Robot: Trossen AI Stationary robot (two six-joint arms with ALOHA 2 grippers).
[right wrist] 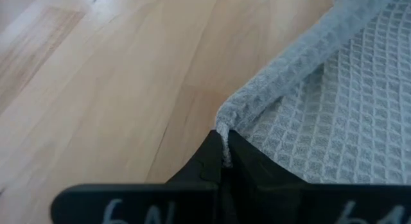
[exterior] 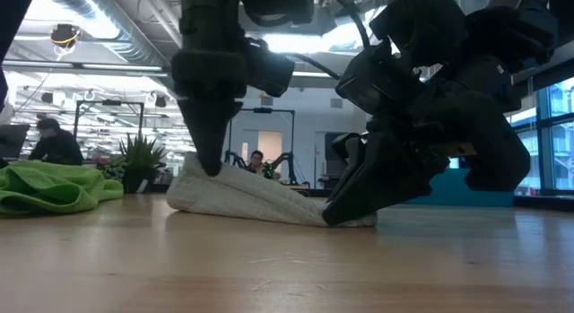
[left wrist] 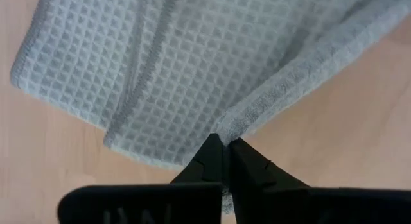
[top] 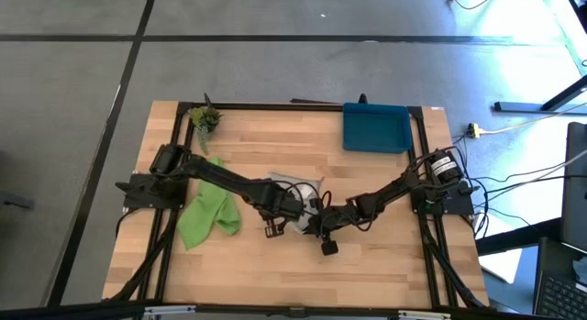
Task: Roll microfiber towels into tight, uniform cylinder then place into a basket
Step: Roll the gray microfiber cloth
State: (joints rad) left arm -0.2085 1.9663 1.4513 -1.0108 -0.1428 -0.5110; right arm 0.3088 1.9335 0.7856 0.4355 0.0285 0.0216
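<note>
The light grey towel lies bunched at the table's middle, mostly hidden under both arms in the high view. My left gripper is shut on the towel's left end. My right gripper is shut on its right end, low at the table. The lime green towel lies crumpled on the table's left part, untouched. The dark-blue basket stands at the far right, with nothing showing in it. My left gripper pinches a folded, hemmed edge of the grey towel between its two fingertips, the fingers pointing down from above. That end is raised a little off the table; the rest slopes down onto the wood. My right gripper pinches the hemmed corner of the grey towel between its two fingertips, slanting down from the table's right side. The held end sits at the table top, and the cloth runs slack from there toward the other gripper.
A small green potted plant stands at the far left corner. A black frame runs along the table's edges. Bare wood lies near the front edge and between the towels and the basket. People sit in the room beyond.
</note>
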